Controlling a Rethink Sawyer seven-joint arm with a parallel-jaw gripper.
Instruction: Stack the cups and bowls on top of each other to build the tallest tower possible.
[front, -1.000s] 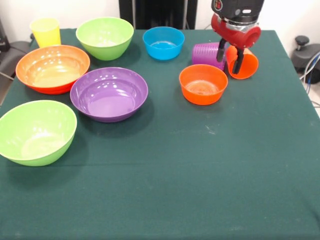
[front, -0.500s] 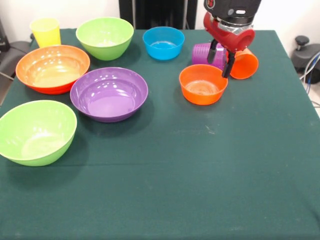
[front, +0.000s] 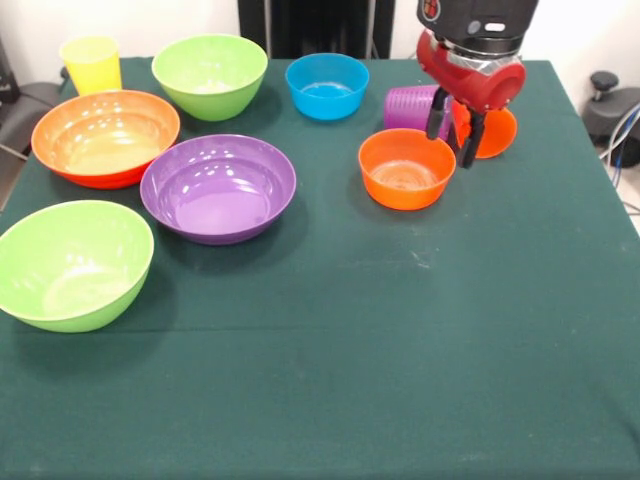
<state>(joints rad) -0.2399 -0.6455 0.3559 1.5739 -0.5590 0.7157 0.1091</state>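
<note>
My gripper (front: 452, 138) hangs at the back right, open, its two black fingers by the left edge of an orange cup (front: 498, 133) that lies on its side. A purple ribbed cup (front: 408, 106) lies on its side just left of the gripper. In front of both sits a small orange bowl (front: 406, 168). The yellow cup (front: 90, 62) stands upright at the back left. None of the cups or bowls is stacked on another.
A small blue bowl (front: 327, 85) and a lime green bowl (front: 210, 75) sit along the back. A large orange bowl (front: 105, 137), a purple bowl (front: 218, 187) and a second lime green bowl (front: 72, 263) fill the left side of the green table (front: 400, 350).
The gripper swung left and slightly down, then came back right and lower by the orange cup's left edge. The orange cup and the bowls have not moved.
</note>
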